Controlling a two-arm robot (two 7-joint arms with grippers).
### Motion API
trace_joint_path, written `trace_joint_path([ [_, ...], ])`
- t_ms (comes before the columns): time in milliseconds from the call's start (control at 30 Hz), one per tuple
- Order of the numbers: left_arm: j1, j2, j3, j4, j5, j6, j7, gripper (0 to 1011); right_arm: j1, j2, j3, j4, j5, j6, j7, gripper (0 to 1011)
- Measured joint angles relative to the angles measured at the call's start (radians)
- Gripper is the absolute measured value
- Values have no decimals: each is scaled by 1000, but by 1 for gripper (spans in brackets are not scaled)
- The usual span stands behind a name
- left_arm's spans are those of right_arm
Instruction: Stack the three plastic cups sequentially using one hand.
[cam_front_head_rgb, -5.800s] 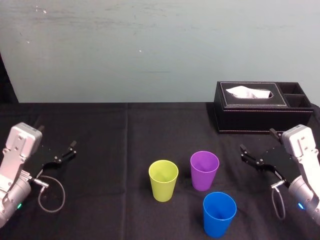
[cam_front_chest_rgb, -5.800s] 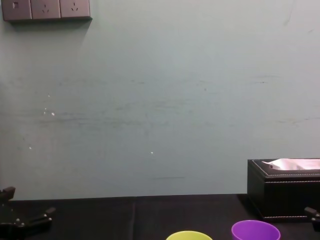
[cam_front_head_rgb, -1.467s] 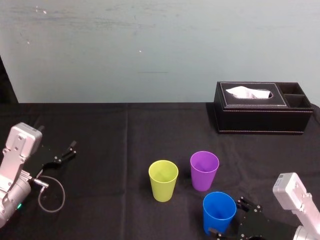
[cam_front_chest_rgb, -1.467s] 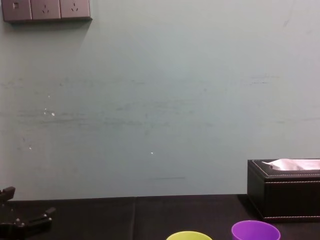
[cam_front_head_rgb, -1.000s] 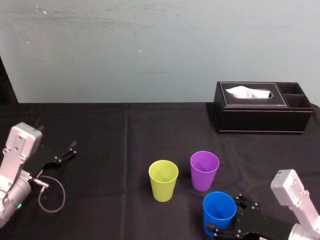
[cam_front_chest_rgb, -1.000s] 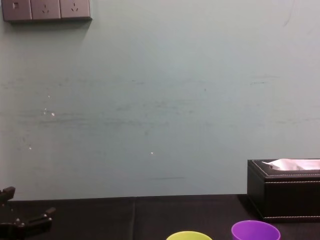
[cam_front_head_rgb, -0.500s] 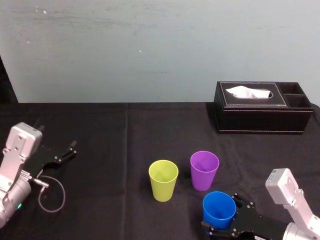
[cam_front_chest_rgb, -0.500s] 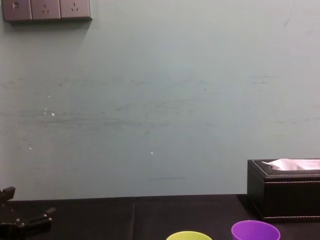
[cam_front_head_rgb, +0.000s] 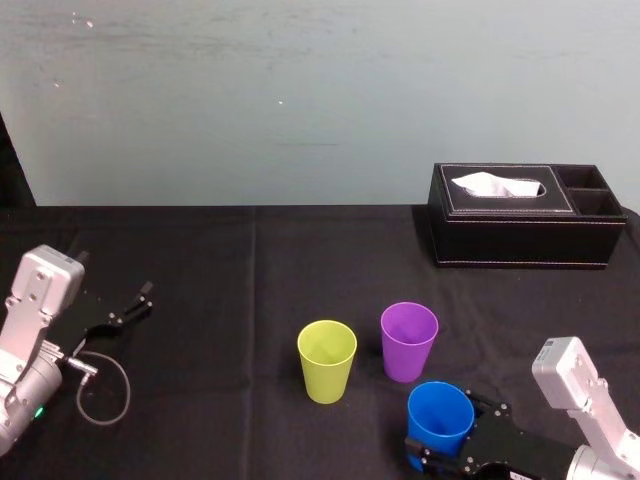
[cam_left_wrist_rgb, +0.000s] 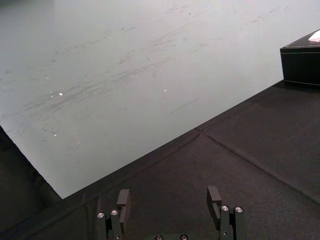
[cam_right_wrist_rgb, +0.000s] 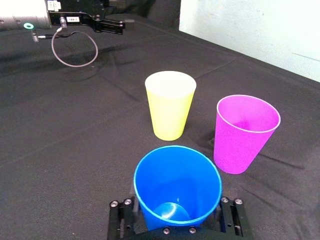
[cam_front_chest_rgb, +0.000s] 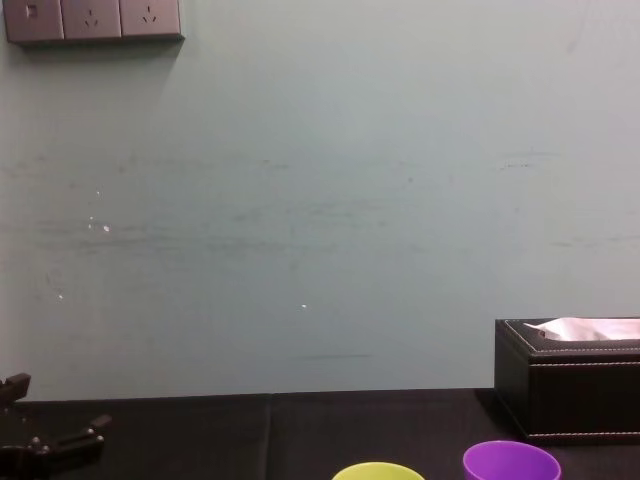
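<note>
Blue cup (cam_front_head_rgb: 440, 418) is found upright, mouth up, at the near right of the worktop (cam_front_head_rgb: 220, 280). It is being closed on at its lower wall by the right gripper (cam_front_head_rgb: 448, 432), one finger set on each side. In the right wrist view the cup's own blue floor is seen through the open mouth. Whether its base touches the cloth cannot be told.

Purple cup (cam_front_head_rgb: 409, 340) is placed upright just beyond the blue one. Yellow-green cup (cam_front_head_rgb: 327, 360) is placed upright to the left of the purple one, close by, a gap being kept between them. All three are separate; none is nested.

Black tissue box (cam_front_head_rgb: 520, 235) is set at the far right, well apart from the cups. A white tissue (cam_front_head_rgb: 497, 185) is pushed up through its top slot. Two small side compartments (cam_front_head_rgb: 590, 190) are built into its right end; their insides are too dark to be read.

Left gripper (cam_front_head_rgb: 140, 298) is parked at the far left edge, low over the cloth, its fingers spread and nothing held between them. A looped cable (cam_front_head_rgb: 100, 390) is hung beside its arm.

The worktop is covered by a black cloth, with a seam seen running near to far. It is backed by a pale teal scuffed wall (cam_front_head_rgb: 300, 100). A row of wall sockets (cam_front_chest_rgb: 92, 20) is mounted high at the left in the chest view.
</note>
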Motion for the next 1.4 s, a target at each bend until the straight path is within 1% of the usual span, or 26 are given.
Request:
trace_joint_path([
  [67, 0, 0, 0, 0, 0, 0, 0, 1000, 0, 0, 0, 0, 0, 0, 0, 815],
  [100, 0, 0, 0, 0, 0, 0, 0, 1000, 0, 0, 0, 0, 0, 0, 0, 763],
  [233, 0, 0, 0, 0, 0, 0, 0, 1000, -1, 0, 1, -1, 0, 0, -1, 739],
  [500, 0, 0, 0, 0, 0, 0, 0, 1000, 3, 9, 10, -20, 2, -13, 2, 729],
  [633, 0, 0, 0, 0, 0, 0, 0, 1000, 18, 15, 12, -36, 1, 6, 2, 730],
  [733, 0, 0, 0, 0, 0, 0, 0, 1000, 49, 17, 7, -49, 1, 35, 8, 730],
  [767, 0, 0, 0, 0, 0, 0, 0, 1000, 49, 17, 7, -49, 1, 35, 8, 729],
  [833, 0, 0, 0, 0, 0, 0, 0, 1000, 89, 12, -4, -56, 0, 61, 16, 729],
  [933, 0, 0, 0, 0, 0, 0, 0, 1000, 123, 3, -14, -56, 5, 81, 23, 730],
  [1000, 0, 0, 0, 0, 0, 0, 0, 1000, 159, -9, -29, -55, 11, 99, 33, 730],
  [1033, 0, 0, 0, 0, 0, 0, 0, 1000, 189, -20, -42, -49, 14, 110, 40, 729],
  [1167, 0, 0, 0, 0, 0, 0, 0, 1000, 239, -41, -65, -33, 19, 131, 49, 729],
  [1200, 0, 0, 0, 0, 0, 0, 0, 1000, 262, -52, -75, -22, 23, 139, 53, 729],
  [1400, 0, 0, 0, 0, 0, 0, 0, 1000, 332, -97, -107, 24, 43, 157, 58, 729],
])
